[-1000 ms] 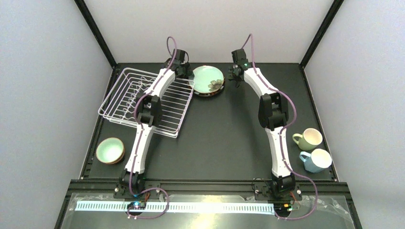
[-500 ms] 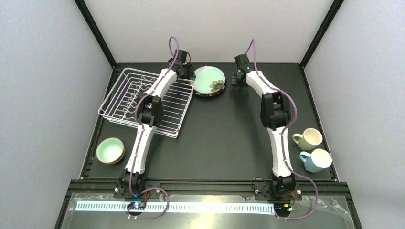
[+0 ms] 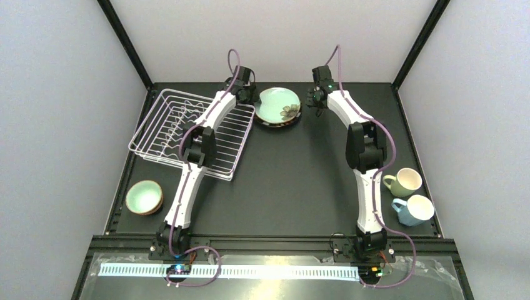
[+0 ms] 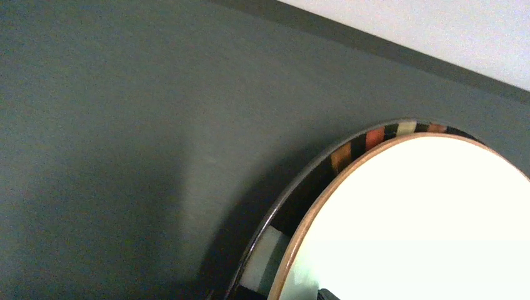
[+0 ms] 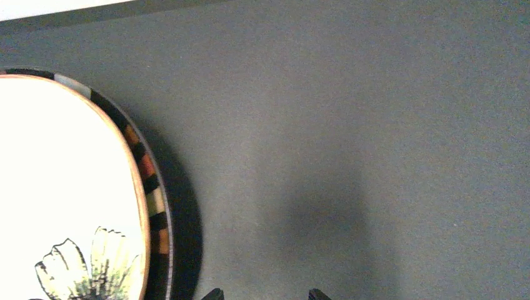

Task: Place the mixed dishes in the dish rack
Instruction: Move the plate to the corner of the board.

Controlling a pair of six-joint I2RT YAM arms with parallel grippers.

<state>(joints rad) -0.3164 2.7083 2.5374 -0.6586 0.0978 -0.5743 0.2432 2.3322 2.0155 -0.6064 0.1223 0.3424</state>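
The mint-green flowered plate (image 3: 277, 105) lies at the back middle of the table, on top of a dark dish with coloured rim blocks (image 4: 350, 154). My left gripper (image 3: 249, 95) is at the plate's left edge. Only one dark fingertip (image 4: 326, 294) shows over the plate, so its state is unclear. My right gripper (image 3: 314, 101) is open and empty over bare table just right of the plate (image 5: 62, 187). The white wire dish rack (image 3: 187, 128) stands at the left, with no dishes in it. A mint bowl (image 3: 144, 196) sits front left. The pale green mug (image 3: 403, 182) and light blue mug (image 3: 414, 209) stand at right.
The left arm reaches over the rack's right part. The black frame posts and grey walls close in the table at the back and sides. The pink speckled plate is not in view.
Both grippers have moved a little right. The flowered plate and the dish under it have shifted slightly right along with the left gripper.
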